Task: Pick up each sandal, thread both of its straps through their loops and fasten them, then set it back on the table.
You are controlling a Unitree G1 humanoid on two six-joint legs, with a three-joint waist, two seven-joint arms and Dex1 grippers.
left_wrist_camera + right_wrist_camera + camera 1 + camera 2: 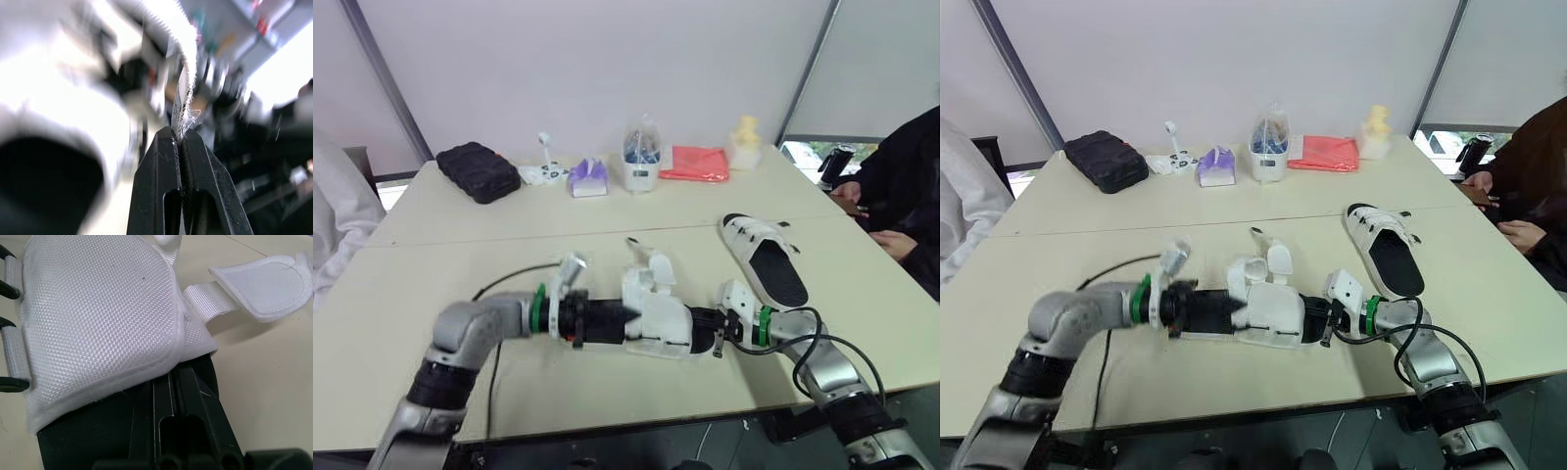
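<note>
A white sandal (658,315) with a black sole rests on the table (460,245) near its front edge, by my two grippers, its straps (651,266) loose and standing up. My left gripper (619,321) is above the sandal, shut on the edge of a white strap (185,83). At the sandal's right end, my right gripper (707,330) is shut against the black sole under the white mesh upper (98,313). One fastening tab (264,289) lies open on the table. The second sandal (766,257) lies flat at the right.
Along the far edge stand a black case (478,171), a purple tissue pack (588,178), a clear container (642,157), a red cloth (695,163) and a yellow object (745,142). A person (901,186) sits at the right, another in white (333,215) at the left.
</note>
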